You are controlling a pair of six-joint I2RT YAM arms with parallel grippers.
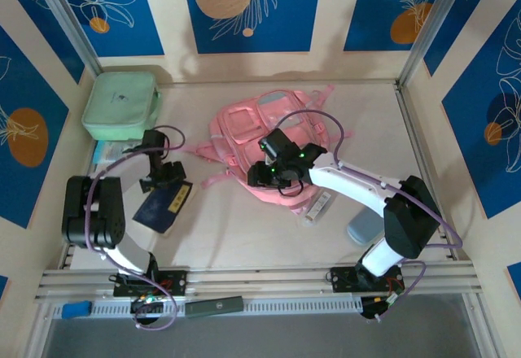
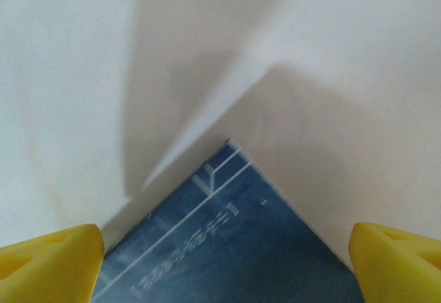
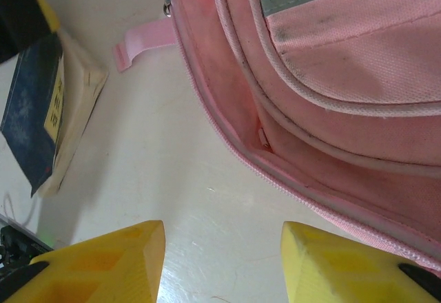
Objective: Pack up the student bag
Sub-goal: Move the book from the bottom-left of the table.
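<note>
At mid-table (image 1: 244, 232), toward the far side: bag (image 1: 244, 122), lying flat. At its near left edge: right gripper (image 3: 224, 262), fingers parted, grasping nothing, bare table between them. Further left, just above a blue book (image 2: 241, 248): left gripper (image 2: 220, 262), spread wide, empty.

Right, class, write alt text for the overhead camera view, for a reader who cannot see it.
A pink student bag lies flat mid-table, with the right gripper open at its near edge. The left gripper hangs open over a dark blue book, and a mint-green case sits in the far left corner.
</note>
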